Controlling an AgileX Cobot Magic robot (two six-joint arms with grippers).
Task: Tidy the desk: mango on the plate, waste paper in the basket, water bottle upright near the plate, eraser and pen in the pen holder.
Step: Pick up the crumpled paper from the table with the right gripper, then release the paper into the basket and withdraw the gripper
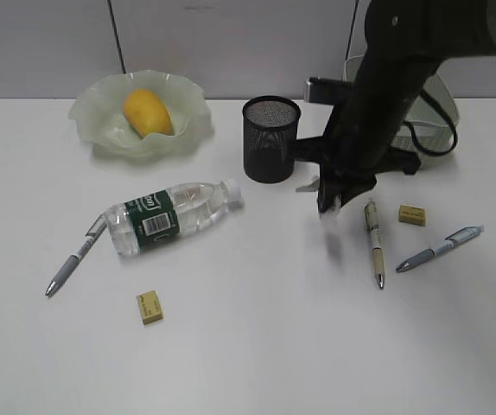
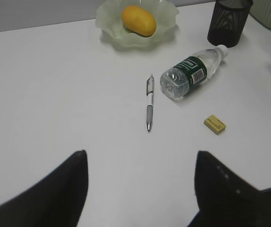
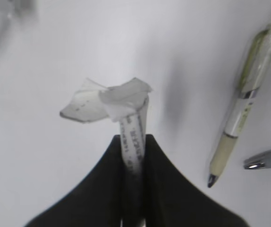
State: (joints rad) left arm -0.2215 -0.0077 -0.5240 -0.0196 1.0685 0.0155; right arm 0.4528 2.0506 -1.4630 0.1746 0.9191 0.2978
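Only mango (image 1: 148, 112) in plate (image 1: 92, 112); pen holder (image 1: 270, 143) w/ nothing visible inside.

right gripper (image 3: 134, 142) jaws pinched together; left gripper (image 2: 140, 163) jaws spread.

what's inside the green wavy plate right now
Only the mango lies inside the plate, resting near its middle. The dish floor directly beneath the fruit is covered, so nothing can be seen there. The water bottle lies on its side on the desk, outside the plate.
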